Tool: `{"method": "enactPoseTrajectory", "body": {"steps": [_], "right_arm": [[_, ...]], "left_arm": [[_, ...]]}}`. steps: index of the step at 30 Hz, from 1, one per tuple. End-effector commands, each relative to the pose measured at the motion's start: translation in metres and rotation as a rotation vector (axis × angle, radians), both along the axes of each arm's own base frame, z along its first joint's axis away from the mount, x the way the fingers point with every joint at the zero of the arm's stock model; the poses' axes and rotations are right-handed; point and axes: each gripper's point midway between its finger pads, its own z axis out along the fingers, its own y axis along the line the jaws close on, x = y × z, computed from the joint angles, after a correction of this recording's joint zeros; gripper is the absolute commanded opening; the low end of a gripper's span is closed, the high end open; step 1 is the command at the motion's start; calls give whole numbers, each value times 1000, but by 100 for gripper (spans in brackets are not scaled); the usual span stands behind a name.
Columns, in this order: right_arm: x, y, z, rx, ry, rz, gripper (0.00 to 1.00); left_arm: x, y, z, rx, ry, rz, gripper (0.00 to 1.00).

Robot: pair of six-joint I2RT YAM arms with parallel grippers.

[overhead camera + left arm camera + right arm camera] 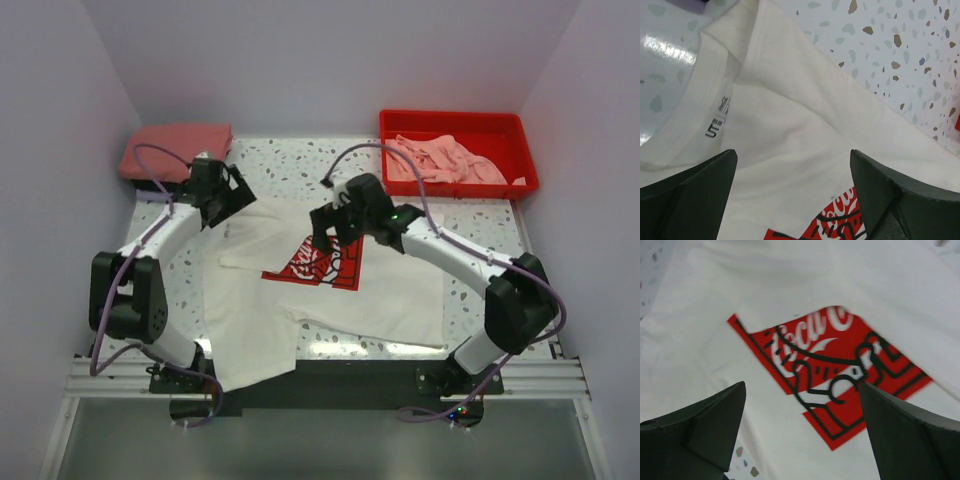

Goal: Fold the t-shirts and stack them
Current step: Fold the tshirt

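A white t-shirt (380, 295) with a red square script-logo print (316, 263) lies spread and partly folded in the middle of the table. My left gripper (236, 203) hovers open over its collar end. In the left wrist view the collar (699, 102) and size label (714, 129) lie ahead of the open left gripper (792, 167), with nothing between the fingers. My right gripper (324, 236) is open just above the print (835, 370), and the right wrist view shows the gripper (802, 392) empty. A folded salmon-red t-shirt (176, 150) sits at the back left.
A red plastic tray (455, 117) at the back right holds crumpled light pink t-shirts (445, 162). The white shirt's lower left corner (240, 365) hangs over the table's near edge by the left arm base. Speckled tabletop (290, 160) shows behind the shirt. Walls close in on both sides.
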Motion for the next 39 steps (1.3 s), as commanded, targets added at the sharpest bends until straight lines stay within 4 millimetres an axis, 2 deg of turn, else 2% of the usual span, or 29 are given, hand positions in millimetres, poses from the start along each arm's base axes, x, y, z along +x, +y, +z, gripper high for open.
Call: {"method": "enactPoseTrajectory", "body": {"steps": [1,2,3,4,7,8,10,11,12,14,15,16,21,25,35,39], "right_arm": [[-48,63,-13,-38,-36,285,99],[-52,75,-11,-45,-57,326,97],[-56,84,-16,-60,-59,355,96],[-66,101,-21,-87,-55,416,95],[-75,123,-33,-148,-84,484,91],[-72,132,-43,-161,-81,493,89],[-70,146,-46,-181,-98,509,79],[-67,149,-61,-207,-85,511,75],[-65,152,-67,-219,-87,508,67],[-56,157,-80,-249,-93,496,62],[-52,158,-83,-259,-94,489,55],[-48,161,-81,-263,-107,485,54],[-42,164,-93,-280,-113,483,49],[-41,162,-104,-311,-105,479,40],[-37,153,-115,-362,-100,464,31],[-34,152,-117,-372,-102,444,19]], "left_arm": [[-35,14,6,2,9,60,100],[-44,14,6,-8,13,69,100],[-62,16,4,-13,13,75,100],[-71,17,2,-20,12,81,100],[-107,22,-4,-28,18,96,100],[-121,23,-15,-31,44,105,100],[-138,24,-11,-48,28,117,100],[-149,25,-21,-49,51,119,100],[-155,25,-18,-57,33,116,100],[-166,25,-26,-61,52,115,100],[-171,24,-25,-66,53,109,100],[-174,24,-28,-65,64,105,100],[-183,27,-32,-48,82,103,100],[-185,31,-33,-26,88,110,100],[-185,33,-36,-6,98,102,100],[-184,33,-34,-5,89,98,100]]}}
